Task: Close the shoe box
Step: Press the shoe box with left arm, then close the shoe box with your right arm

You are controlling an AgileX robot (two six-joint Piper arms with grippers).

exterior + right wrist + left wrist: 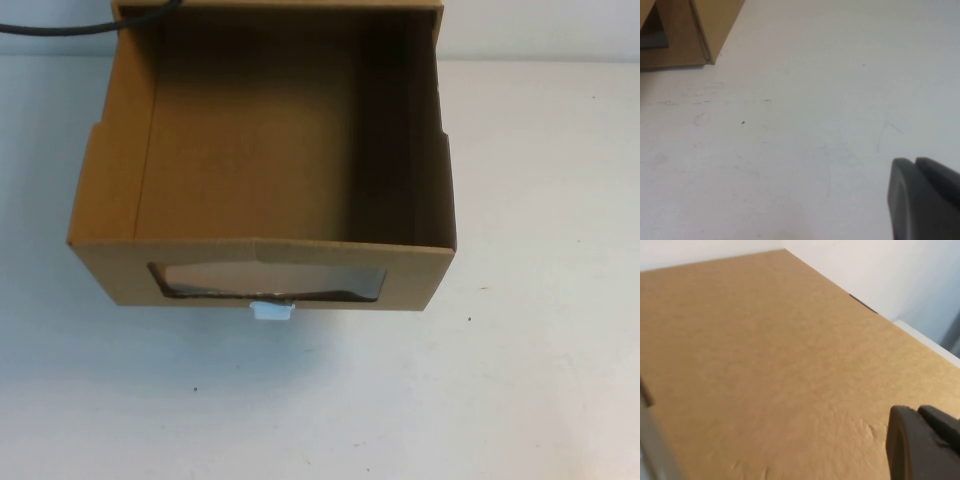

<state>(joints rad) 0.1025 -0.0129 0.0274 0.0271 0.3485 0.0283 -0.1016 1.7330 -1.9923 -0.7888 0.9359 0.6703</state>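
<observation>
Open shoe box (262, 270) sits on white table (540, 380); both hands unseen overhead.

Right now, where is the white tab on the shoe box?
In the high view the white tab sits mid-table, just below the clear window on the shoe box front, above the bare white table.

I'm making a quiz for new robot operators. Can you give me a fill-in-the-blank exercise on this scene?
1. The shoe box drawer is pulled ____.
2. The white tab sits ____ the window.
3. The right claw hangs over the bare ____.
4. The left claw hangs over plain brown ____.

Missing words: open; below; table; cardboard
</observation>
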